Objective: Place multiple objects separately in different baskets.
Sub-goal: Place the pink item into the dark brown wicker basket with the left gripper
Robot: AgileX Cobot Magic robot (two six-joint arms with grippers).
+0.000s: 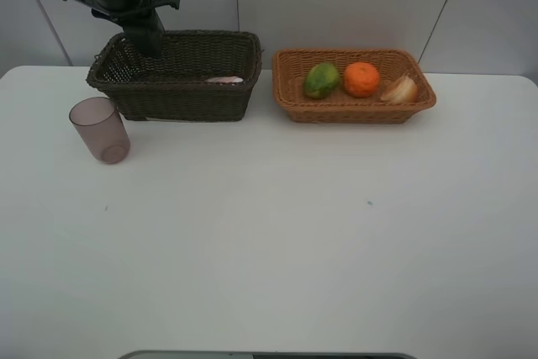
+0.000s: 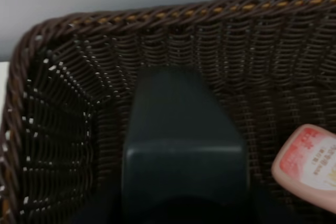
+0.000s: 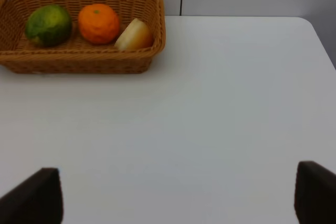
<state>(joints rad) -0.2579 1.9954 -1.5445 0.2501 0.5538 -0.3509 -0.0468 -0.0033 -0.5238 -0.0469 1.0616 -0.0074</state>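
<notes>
Three fruits, green (image 1: 321, 80), orange (image 1: 361, 78) and red-yellow (image 1: 400, 89), lie in the tan basket (image 1: 353, 112). Left gripper (image 1: 145, 39) hangs over the dark basket (image 1: 176, 98) holding the pink bottle (image 2: 310, 163); its jaws' state is unclear. Right gripper (image 3: 178, 192) is spread wide. Mauve cup (image 1: 99, 129) stands on the surface (image 1: 277, 233).

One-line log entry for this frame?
left end effector: in dark basket, near pink bottle | fruit: tan basket | cup: on table
</notes>
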